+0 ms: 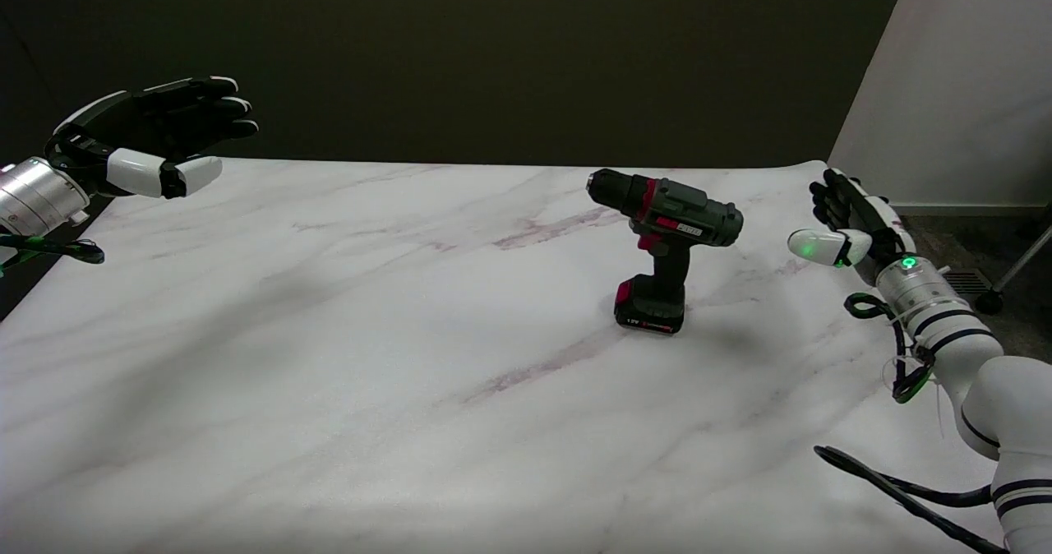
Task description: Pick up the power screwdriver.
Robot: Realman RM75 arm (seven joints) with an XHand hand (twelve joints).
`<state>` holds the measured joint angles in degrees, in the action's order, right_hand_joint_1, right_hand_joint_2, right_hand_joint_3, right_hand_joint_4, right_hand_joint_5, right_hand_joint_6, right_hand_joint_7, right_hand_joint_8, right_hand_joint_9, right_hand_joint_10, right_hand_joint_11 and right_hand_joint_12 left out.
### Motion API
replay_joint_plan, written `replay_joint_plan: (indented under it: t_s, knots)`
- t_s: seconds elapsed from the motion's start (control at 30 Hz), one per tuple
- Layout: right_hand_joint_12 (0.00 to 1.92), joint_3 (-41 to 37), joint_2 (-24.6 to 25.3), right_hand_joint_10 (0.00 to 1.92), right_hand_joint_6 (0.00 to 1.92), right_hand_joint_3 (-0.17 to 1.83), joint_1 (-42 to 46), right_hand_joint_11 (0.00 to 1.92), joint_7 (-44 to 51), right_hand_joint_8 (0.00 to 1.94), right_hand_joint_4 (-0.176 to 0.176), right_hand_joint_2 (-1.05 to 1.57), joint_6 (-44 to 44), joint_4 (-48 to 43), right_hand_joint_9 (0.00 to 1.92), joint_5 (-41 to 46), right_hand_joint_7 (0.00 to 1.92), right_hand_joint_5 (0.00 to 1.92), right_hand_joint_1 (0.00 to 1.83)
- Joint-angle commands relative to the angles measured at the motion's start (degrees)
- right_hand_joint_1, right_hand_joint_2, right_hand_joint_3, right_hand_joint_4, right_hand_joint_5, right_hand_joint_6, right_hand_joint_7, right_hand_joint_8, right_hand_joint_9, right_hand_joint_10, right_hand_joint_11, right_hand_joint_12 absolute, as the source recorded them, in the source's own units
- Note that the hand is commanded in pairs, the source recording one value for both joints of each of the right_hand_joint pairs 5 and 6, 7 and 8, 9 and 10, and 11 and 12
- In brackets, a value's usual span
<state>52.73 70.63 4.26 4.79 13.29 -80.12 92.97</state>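
The power screwdriver (667, 242) stands upright on its battery base, right of the table's middle. It is dark grey with red accents, and its chuck points to the left. My right hand (846, 227) hovers in the air to its right, well apart from it. The fingers are spread, the palm faces the tool, and nothing is held.
The white marble-patterned table (329, 357) spans the view, with its far edge against a dark wall. The idle left hand (156, 139) hangs still at the upper left. Beyond the table's right edge are a pale wall and the floor.
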Motion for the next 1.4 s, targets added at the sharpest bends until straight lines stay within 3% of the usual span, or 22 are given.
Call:
replay_joint_plan:
  t_s: [0.03,1.4]
  knots:
    - [0.15,4.7,2.0,0.15,0.01,0.50,1.0,0.15,0.0,0.14,-0.094,-0.56,-1.5,-0.7,0.15,2.0,0.14,0.01,1.00]
    - [0.16,11.5,3.8,0.16,0.01,0.54,2.7,0.16,0.0,0.14,-0.139,-0.50,-0.9,-2.1,0.16,7.3,0.14,0.01,0.96]
